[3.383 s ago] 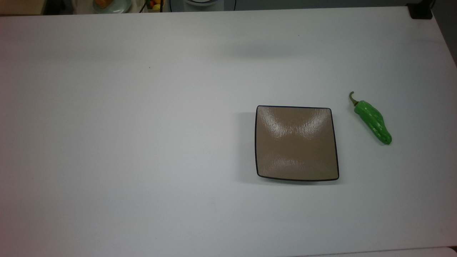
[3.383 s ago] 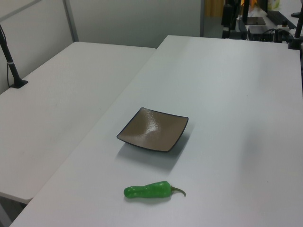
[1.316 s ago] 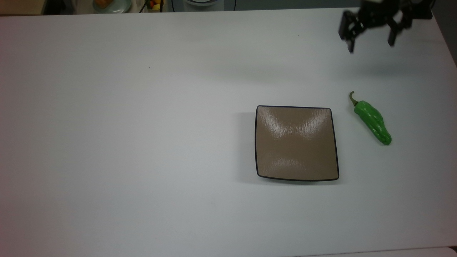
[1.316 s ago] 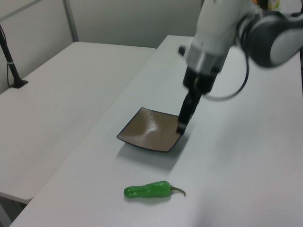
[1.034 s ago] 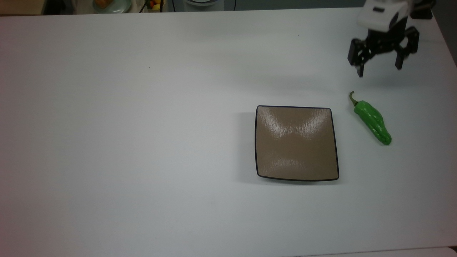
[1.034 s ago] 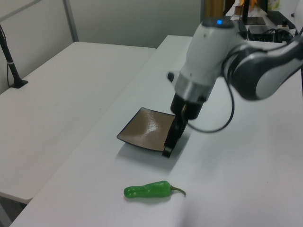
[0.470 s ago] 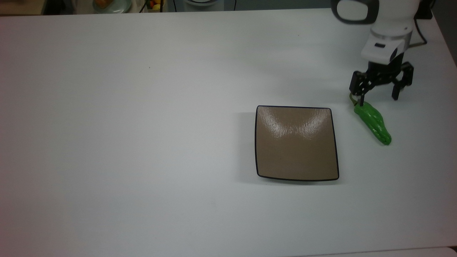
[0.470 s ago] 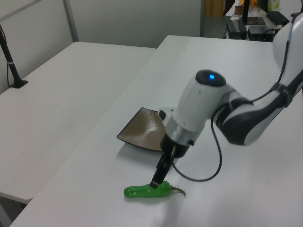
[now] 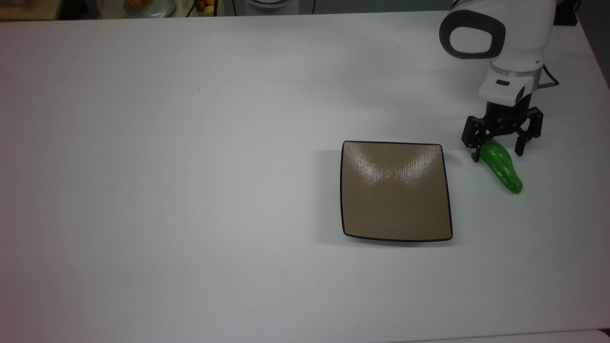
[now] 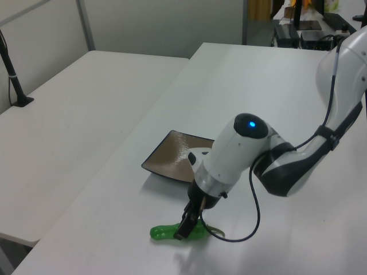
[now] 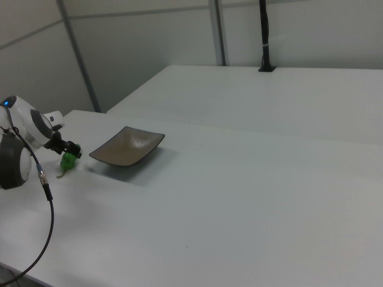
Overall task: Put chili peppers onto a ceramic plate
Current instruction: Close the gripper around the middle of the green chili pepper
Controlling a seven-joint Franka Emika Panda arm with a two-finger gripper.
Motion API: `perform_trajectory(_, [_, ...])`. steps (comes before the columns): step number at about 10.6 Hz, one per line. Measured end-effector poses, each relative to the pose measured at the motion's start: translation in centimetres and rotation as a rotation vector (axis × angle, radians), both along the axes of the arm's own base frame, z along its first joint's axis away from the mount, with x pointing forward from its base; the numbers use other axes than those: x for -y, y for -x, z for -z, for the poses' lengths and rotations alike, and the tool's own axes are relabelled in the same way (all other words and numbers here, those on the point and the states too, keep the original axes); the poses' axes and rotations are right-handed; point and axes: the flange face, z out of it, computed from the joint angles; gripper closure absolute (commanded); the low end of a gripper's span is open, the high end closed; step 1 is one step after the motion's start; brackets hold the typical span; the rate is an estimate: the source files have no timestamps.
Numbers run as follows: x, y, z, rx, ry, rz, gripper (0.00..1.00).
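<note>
I have lowered the gripper [image 9: 496, 152] over the chili pepper [image 9: 503, 169] near the worktop's [image 9: 190, 190] right edge in the top view; its jaws are spread, straddling the stem end. The ceramic plate [image 9: 395, 224] remains empty; closing comes next.

Nothing readable anywhere here, no text, labels, brand names, numbers or signs on anything around the table, honestly.
</note>
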Motion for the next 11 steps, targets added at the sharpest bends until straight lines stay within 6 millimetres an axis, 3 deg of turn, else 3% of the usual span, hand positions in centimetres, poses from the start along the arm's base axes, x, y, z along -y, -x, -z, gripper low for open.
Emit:
perform_trajectory(1, [-0.2,-0.1,0.6,0.006,-0.008,-0.009,0.04])
perform_trajectory(4, [-0.6,0.0,1.5,0.016,-0.007,-0.027,0.30])
perform_trajectory(5, [-0.6,0.0,1.5,0.023,-0.005,-0.034,0.43])
perform_trajectory(7, [-0.6,0.0,1.5,0.025,-0.005,-0.036,0.80])
perform_trajectory(8, [-0.6,0.0,1.5,0.028,-0.003,-0.038,0.92])
perform_trajectory(9, [-0.6,0.0,1.6,0.030,-0.001,-0.041,0.98])
perform_trajectory(11, [-0.6,0.0,1.6,0.031,0.000,-0.041,1.00])
